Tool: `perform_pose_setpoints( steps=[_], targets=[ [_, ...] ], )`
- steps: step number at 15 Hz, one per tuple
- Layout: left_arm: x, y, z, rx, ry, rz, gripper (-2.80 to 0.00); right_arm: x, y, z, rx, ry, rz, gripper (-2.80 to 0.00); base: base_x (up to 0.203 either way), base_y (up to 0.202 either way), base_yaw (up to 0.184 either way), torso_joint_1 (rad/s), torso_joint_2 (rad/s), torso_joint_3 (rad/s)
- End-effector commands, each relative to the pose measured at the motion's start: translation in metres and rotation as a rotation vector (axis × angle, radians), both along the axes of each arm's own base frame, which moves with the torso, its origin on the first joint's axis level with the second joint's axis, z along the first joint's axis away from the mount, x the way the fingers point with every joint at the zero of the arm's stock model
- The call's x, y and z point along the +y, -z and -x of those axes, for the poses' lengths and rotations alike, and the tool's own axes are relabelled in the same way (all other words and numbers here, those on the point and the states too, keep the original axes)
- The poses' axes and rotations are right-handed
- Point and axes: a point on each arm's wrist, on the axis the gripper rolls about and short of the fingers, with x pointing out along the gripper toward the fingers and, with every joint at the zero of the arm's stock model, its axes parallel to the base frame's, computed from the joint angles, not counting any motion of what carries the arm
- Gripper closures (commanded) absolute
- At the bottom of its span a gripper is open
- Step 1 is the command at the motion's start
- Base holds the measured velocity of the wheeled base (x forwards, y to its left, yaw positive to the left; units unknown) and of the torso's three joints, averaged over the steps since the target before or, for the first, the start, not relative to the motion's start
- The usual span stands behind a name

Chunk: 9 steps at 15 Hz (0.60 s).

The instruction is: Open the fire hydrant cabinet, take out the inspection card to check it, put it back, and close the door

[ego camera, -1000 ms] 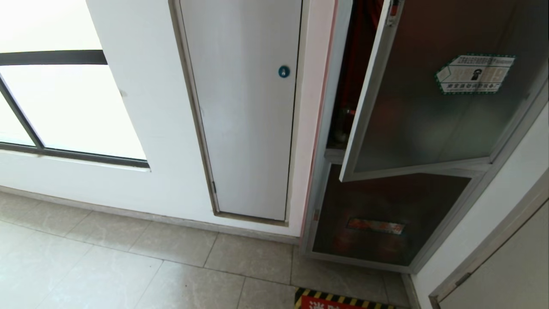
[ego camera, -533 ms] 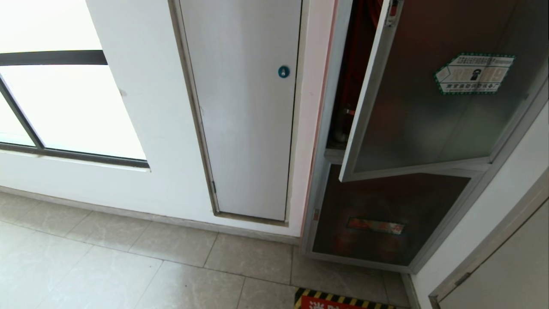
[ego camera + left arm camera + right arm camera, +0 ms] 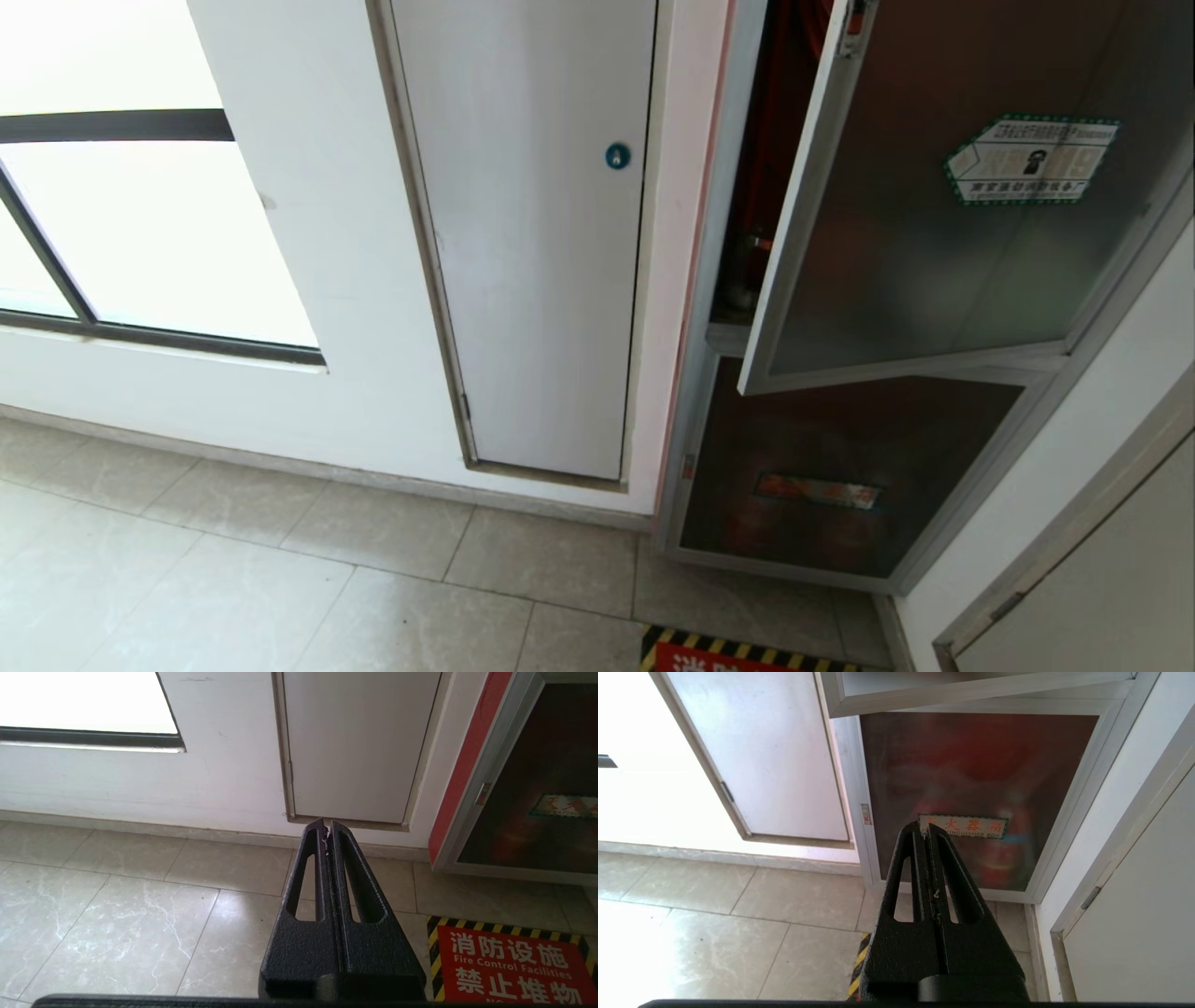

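So the door [image 3: 943,205] hangs ajar on the cabinet [image 3: 719,280], red inside showing. Both grippers, left [image 3: 326,826] and right [image 3: 924,828], are pressed together, holding nothing, above the floor [image 3: 280,579].

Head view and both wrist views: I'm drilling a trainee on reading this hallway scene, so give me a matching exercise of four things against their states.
Things:
1. door
2. white panel with blue lock
3. left hand
4. lower glass panel with red label

States:
A. shut, empty, out over the floor tiles
B. swung ajar, green-edged sticker on its glass
C. closed, below the open door
D. closed, left of the fire hydrant cabinet

Pairs: 1-B, 2-D, 3-A, 4-C
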Motion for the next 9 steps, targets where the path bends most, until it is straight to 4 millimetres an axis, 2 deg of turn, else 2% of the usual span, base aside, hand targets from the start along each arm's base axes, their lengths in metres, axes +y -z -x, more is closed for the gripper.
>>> perform_pose_setpoints(
  steps=[1,6,9],
  targets=[
    [0.000,0.000,0.000,0.002,0.000,0.001,0.00,0.000,0.000,0.000,0.000,0.000,0.000,0.00,0.000,0.000,0.000,0.000,0.00,0.000],
    [0.000,-0.002,0.000,-0.006,-0.001,0.001,0.00,0.000,0.000,0.000,0.000,0.000,0.000,0.00,0.000,0.000,0.000,0.000,0.00,0.000],
    [0.000,-0.027,0.007,-0.068,0.005,0.044,0.00,0.000,0.000,0.000,-0.002,0.000,0.000,0.00,0.000,0.000,0.000,0.000,0.00,0.000]
  ],
)
